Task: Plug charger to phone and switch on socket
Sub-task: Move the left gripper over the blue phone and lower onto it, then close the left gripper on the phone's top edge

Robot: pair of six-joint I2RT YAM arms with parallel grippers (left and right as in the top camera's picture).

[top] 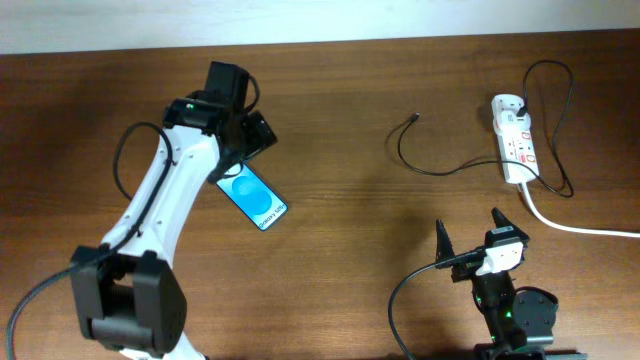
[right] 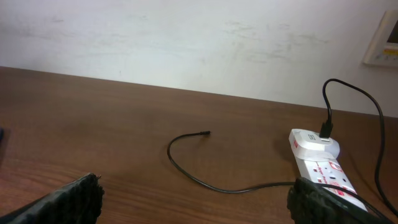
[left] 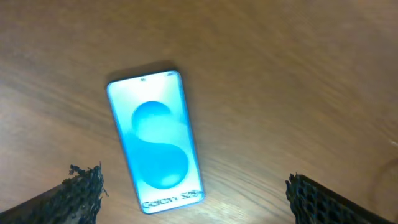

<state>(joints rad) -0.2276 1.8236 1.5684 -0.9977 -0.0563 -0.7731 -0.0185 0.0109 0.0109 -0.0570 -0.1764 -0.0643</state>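
Nearest the base, the right hand [top: 470,235] sits raised over the counter [top: 350,230]. Its fingers are spread wide with nothing between them, and it faces the socket side, probably waiting its turn.

Farther out on the left, the phone [top: 253,197] lies flat, screen up and slanted, with its text end toward the near right. The left hand [top: 250,140] hovers at the phone's far end, also wide open and empty. Its wrist view shows a finger on each side of the phone, clear of it, likely lined up to grip or steady it. I cannot tell how high it hangs.

Past the middle, the charger [top: 430,172] curls loose, its tip [top: 415,118] free and well apart from the phone. Its adapter [top: 505,103] already sits in the far end of the socket [top: 518,150] at the far right. Only the tip and the switch seem left to do. The white cord [top: 570,225] runs off the right edge.
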